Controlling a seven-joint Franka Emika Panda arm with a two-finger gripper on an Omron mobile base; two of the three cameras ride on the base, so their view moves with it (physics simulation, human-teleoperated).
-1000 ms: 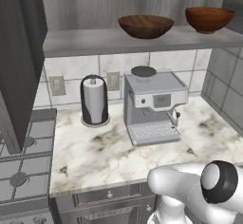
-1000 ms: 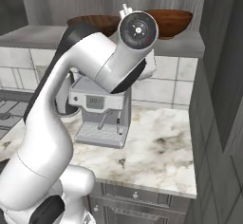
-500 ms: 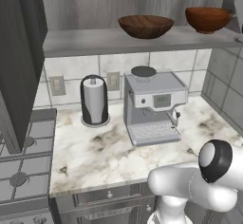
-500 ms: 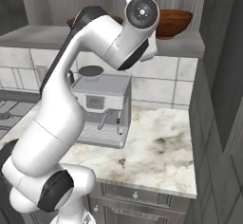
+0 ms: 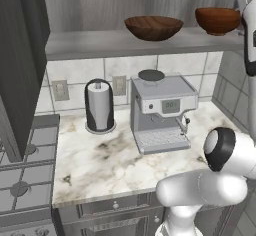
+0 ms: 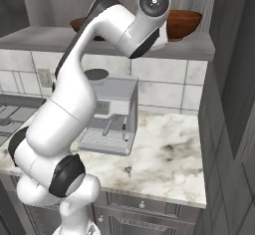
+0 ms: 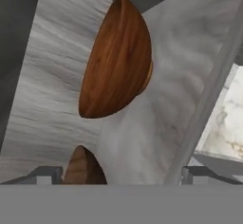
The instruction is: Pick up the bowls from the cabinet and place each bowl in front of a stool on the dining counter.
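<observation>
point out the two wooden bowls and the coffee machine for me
dark brown bowl (image 5: 153, 28), left base view, on its outer wall.
reddish-brown bowl (image 5: 217, 21), left base view, on its outer wall.
coffee machine (image 5: 162, 111), left base view, on its front panel.

Pretty flat, even light all round, typical render look, no obvious single lamp. The marble bench (image 5: 110, 165) is the brightest patch, with soft shadows under the coffee machine (image 5: 161, 111) and the paper towel holder (image 5: 99, 106). No glare. Base views are slightly soft and low-res; the hand view looks about as sharp, the reddish-brown bowl (image 7: 116, 61) clear at its edges.
</observation>
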